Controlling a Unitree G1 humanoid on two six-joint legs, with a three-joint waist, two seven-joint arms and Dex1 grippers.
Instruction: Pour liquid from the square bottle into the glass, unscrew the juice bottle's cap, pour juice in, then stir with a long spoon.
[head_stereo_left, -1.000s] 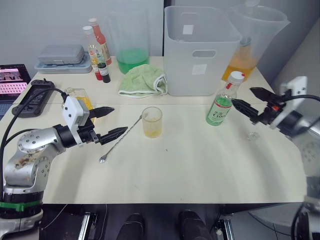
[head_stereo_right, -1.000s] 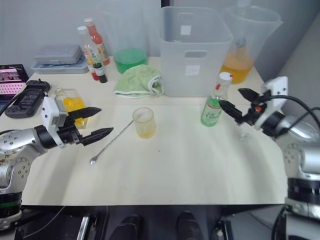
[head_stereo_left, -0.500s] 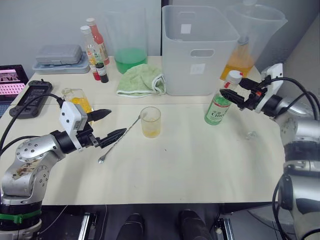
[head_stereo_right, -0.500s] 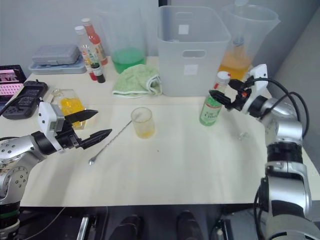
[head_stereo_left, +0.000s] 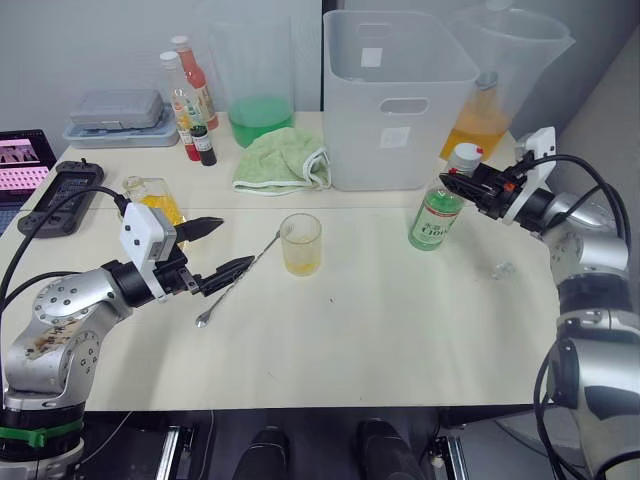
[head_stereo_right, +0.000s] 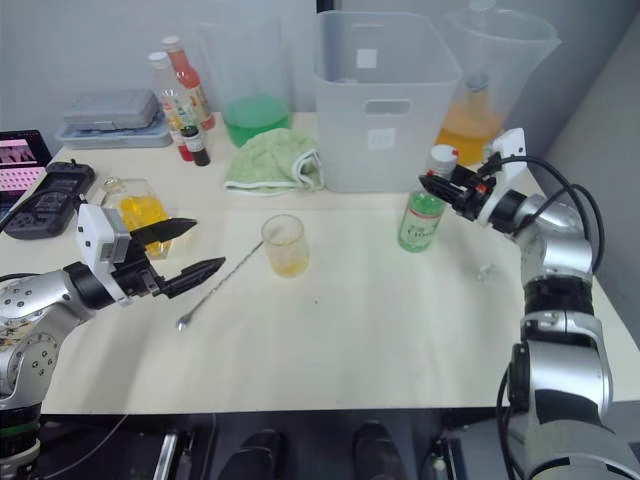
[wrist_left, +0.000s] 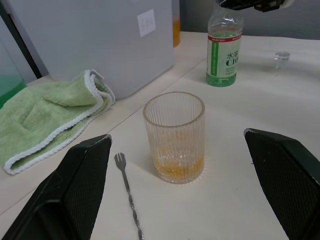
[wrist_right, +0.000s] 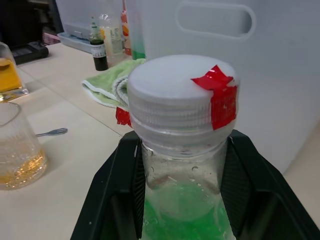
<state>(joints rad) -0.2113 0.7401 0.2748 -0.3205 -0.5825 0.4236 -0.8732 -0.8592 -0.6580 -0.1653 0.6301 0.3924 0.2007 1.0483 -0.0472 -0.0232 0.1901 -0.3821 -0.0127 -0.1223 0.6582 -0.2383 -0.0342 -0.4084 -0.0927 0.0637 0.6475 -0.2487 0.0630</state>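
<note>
The glass (head_stereo_left: 302, 243), ribbed and holding a little amber liquid, stands mid-table. The long spoon (head_stereo_left: 240, 280) lies just to its left. My left gripper (head_stereo_left: 237, 243) hovers open left of the glass, which shows between its fingers (wrist_left: 65, 195) at a distance. The square bottle (head_stereo_left: 155, 200), with amber liquid, sits behind that gripper. The juice bottle (head_stereo_left: 436, 215) stands upright to the right with its cap (wrist_right: 182, 85) on, white with a red tape mark. My right gripper (head_stereo_left: 450, 182) is shut on the bottle's neck just under the cap.
A grey bin (head_stereo_left: 400, 95), a green towel (head_stereo_left: 285, 160), two large pitchers (head_stereo_left: 260, 90) and sauce bottles (head_stereo_left: 190, 100) line the back. A small clear stopper (head_stereo_left: 503, 269) lies right of the juice bottle. A black device (head_stereo_left: 65, 185) sits at far left.
My right gripper came in from the right, reached the juice bottle's neck and closed on it. The left gripper stayed open, almost unmoved.
</note>
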